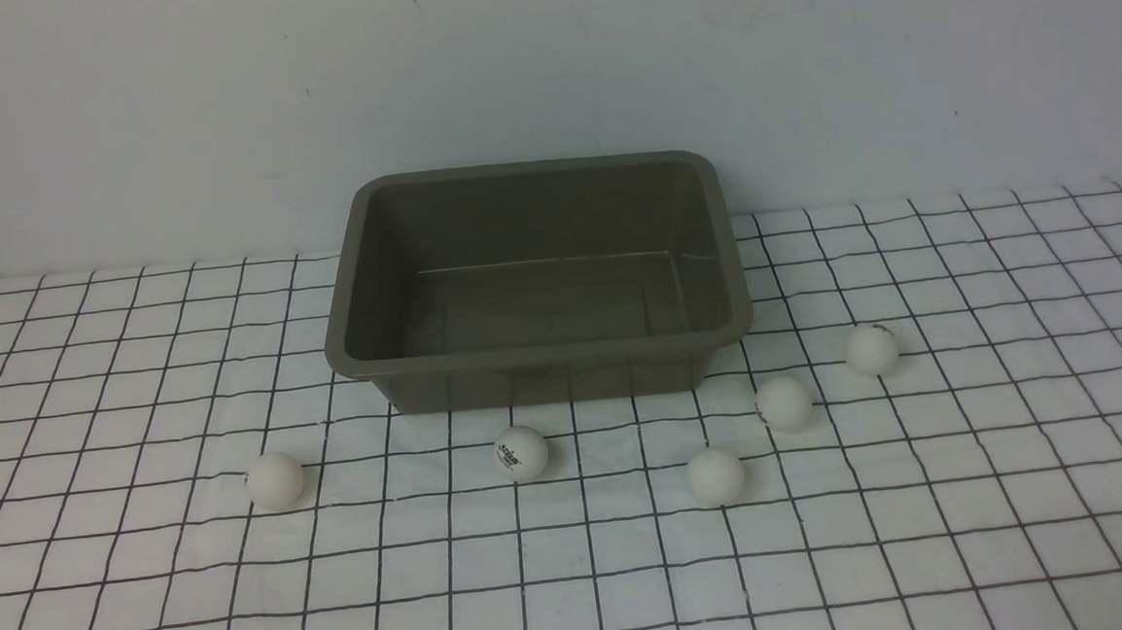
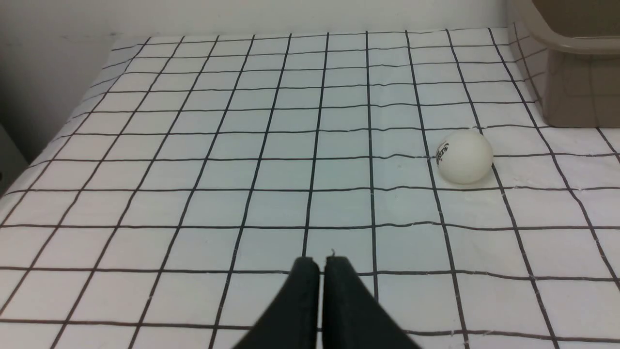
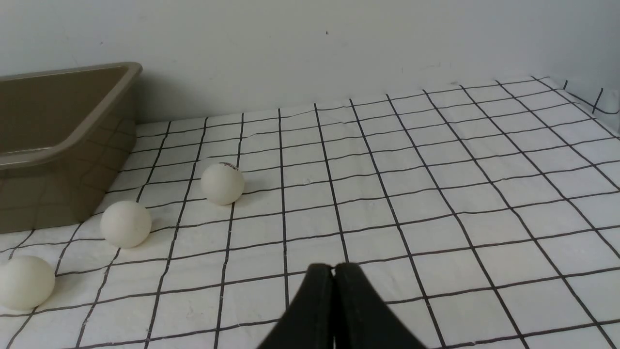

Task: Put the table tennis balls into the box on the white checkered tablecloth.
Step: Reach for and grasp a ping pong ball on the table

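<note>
A rectangular olive-grey plastic box (image 1: 544, 356) with rounded corners and a flared rim stands upright on the desk. It rests on a white checkered tablecloth (image 1: 971, 485) ruled with thin black squares and slightly wrinkled. The far side of the box is close to the pale grey wall (image 1: 546, 63).

Take the box as the centre of a clock in the front view, with 12 toward the wall. Five small matte white table tennis balls lie on the cloth outside the box, each apart from the others and none touching it.
- One ball (image 1: 275, 481) sits at about 8 o'clock, well apart from the rest.
- A ball with a dark printed logo (image 1: 521, 453) sits at 6 o'clock, near the box's front wall.
- A third ball (image 1: 716, 475) lies at 5 o'clock.
- A fourth ball (image 1: 784, 403) lies at 4 o'clock, near the box's front right corner.
- A fifth ball (image 1: 872, 349) lies between 3 and 4 o'clock.

In the left wrist view the left claw (image 2: 322, 264) is over the cloth with its two black fingers pressed together, gripping nothing. A logo-marked ball (image 2: 464, 156) lies ahead of it, near a corner of the box (image 2: 571, 97).

In the right wrist view the right claw (image 3: 333, 269) is likewise closed tight and carries nothing. Ahead of it on the cloth are one ball (image 3: 222, 183), another ball (image 3: 126, 224) and a further ball (image 3: 24, 282), strung out near the box's side wall (image 3: 53, 189).
</note>
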You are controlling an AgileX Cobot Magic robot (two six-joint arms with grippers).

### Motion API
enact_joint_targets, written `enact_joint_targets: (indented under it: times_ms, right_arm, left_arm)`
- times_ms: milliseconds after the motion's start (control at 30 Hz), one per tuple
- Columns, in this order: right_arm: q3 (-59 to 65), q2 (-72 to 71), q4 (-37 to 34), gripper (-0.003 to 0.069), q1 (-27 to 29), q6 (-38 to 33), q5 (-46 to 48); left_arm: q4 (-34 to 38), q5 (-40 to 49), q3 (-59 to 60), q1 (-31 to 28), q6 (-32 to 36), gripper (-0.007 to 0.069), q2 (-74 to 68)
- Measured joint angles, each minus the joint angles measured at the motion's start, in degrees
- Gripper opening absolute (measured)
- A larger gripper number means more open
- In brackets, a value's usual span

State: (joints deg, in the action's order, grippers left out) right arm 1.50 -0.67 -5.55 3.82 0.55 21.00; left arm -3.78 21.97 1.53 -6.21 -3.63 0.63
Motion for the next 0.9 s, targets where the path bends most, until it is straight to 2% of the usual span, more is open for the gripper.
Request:
enact_joint_targets:
  times_ms: [400,467,567,733,900]
  right_arm:
    - [0.0,0.0,-0.86,-0.0018,0.0,0.34,0.0]
    - [0.0,0.0,-7.0,-0.0018,0.0,2.69,-0.57]
    - [0.13,0.0,-19.81,-0.0018,0.0,7.05,-2.19]
    - [0.13,0.0,-41.36,-0.0018,0.0,9.15,-6.05]
    - [0.13,0.0,-53.51,-0.0018,0.0,9.28,-7.72]
  left_arm:
    - [0.0,0.0,0.0,0.0,0.0,-0.0001,0.0]
    - [0.0,0.0,0.0,0.0,0.0,-0.0001,0.0]
    - [0.0,0.0,0.0,0.0,0.0,-0.0001,0.0]
    - [0.0,0.0,0.0,0.0,0.0,-0.0001,0.0]
    - [0.0,0.0,0.0,0.0,0.0,-0.0001,0.0]
